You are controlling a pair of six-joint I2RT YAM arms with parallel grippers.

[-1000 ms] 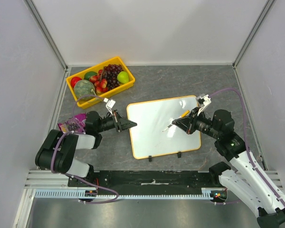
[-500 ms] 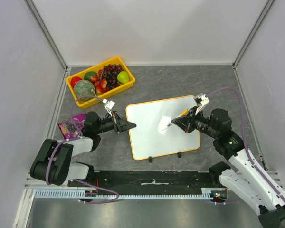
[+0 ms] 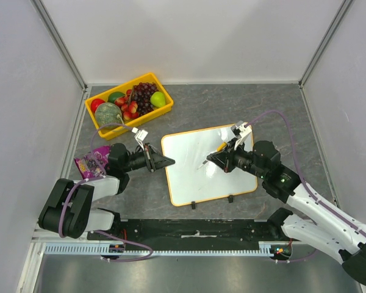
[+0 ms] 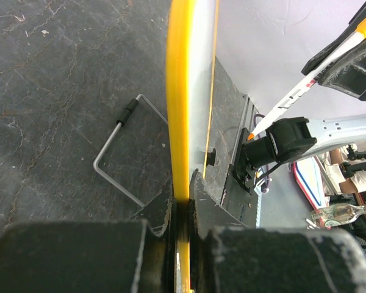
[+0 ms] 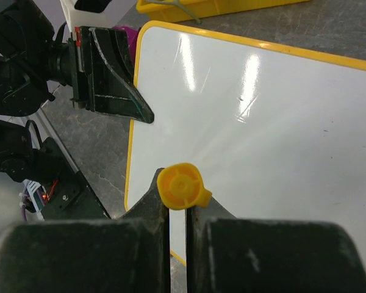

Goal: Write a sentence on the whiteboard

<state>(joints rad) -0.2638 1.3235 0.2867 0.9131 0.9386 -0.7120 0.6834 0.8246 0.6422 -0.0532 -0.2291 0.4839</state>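
The whiteboard (image 3: 195,174) is raised off the table, with a thin orange-yellow rim and a blank white face; no sentence shows on it. My left gripper (image 3: 169,160) is shut on the board's left rim, seen edge-on in the left wrist view (image 4: 178,91) between the jaws (image 4: 182,207). My right gripper (image 3: 216,156) is shut on a white marker (image 3: 206,162) with a yellow end (image 5: 180,186), holding it over the board's middle, its tip pointing down and left. The board (image 5: 262,122) fills the right wrist view, and the left gripper (image 5: 143,113) shows at its edge.
A yellow crate (image 3: 165,110) of fruit stands at the back left. A purple packet (image 3: 93,160) lies beside the left arm. Two small black feet (image 3: 195,202) stick out at the board's near edge. A bent wire stand (image 4: 119,146) lies on the grey table.
My right gripper has moved left across the board with the marker. The board has shifted slightly left. The left gripper keeps its hold on the rim.
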